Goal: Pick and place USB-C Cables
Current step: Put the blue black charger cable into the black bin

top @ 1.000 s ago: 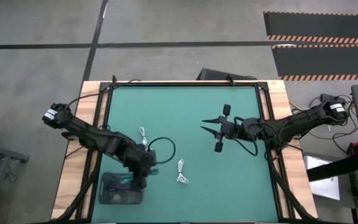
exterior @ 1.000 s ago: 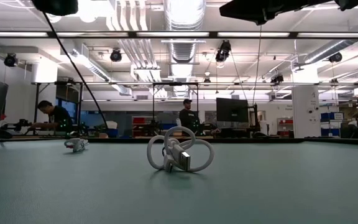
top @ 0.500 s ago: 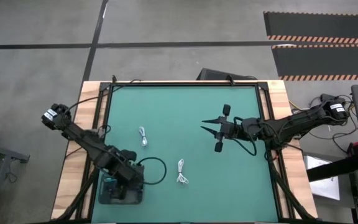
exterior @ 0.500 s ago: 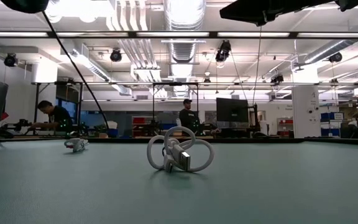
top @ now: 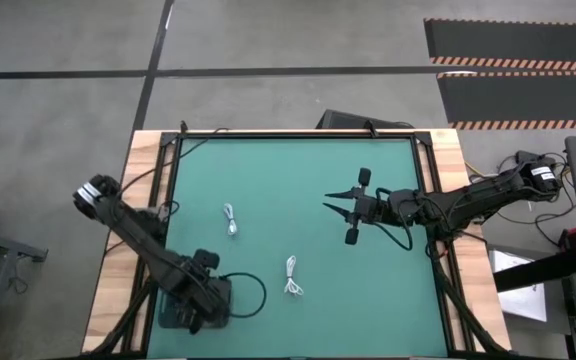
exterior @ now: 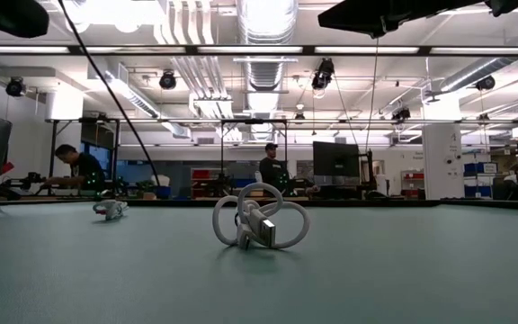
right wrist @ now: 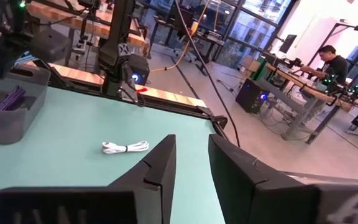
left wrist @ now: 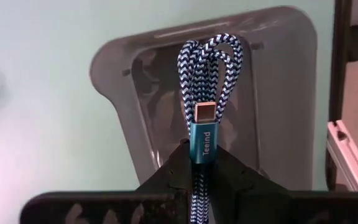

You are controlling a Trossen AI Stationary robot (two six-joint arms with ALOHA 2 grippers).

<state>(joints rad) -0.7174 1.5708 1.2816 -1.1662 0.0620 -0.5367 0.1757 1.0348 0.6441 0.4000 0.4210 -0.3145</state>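
Observation:
My left gripper [left wrist: 202, 163] is shut on a blue-and-white braided USB-C cable bundle [left wrist: 208, 74] with a teal plug, above the grey bin [left wrist: 278, 74] at the table's near left; in the high view the gripper [top: 196, 305] covers the bin. Two white coiled cables lie on the green mat, one [top: 231, 220] left of centre and one [top: 292, 275] nearer the front; the low view shows them too, one near [exterior: 259, 220] and one farther off [exterior: 109, 209]. My right gripper [top: 340, 208] is open and empty right of centre, above the mat. My left gripper pinches the bundle between its two fingers [left wrist: 232, 171] at the teal plug's rear end [left wrist: 202, 149]. The bundle lies along the fingers, and its looped end [left wrist: 210, 53] sticks out past the fingertips over the bin's inside. Whether it touches the bin's floor I cannot tell.
The right wrist view shows the bin [right wrist: 11, 115] with a dark cable [right wrist: 8, 96] in it. Wooden table borders [top: 448, 200] and black rails frame the mat. People sit and stand at benches in the room beyond the table.
My left gripper has gone toward the table's near left with the braided bundle, from beside the bin's far right corner to over the bin. The white cables and my right arm have kept still.

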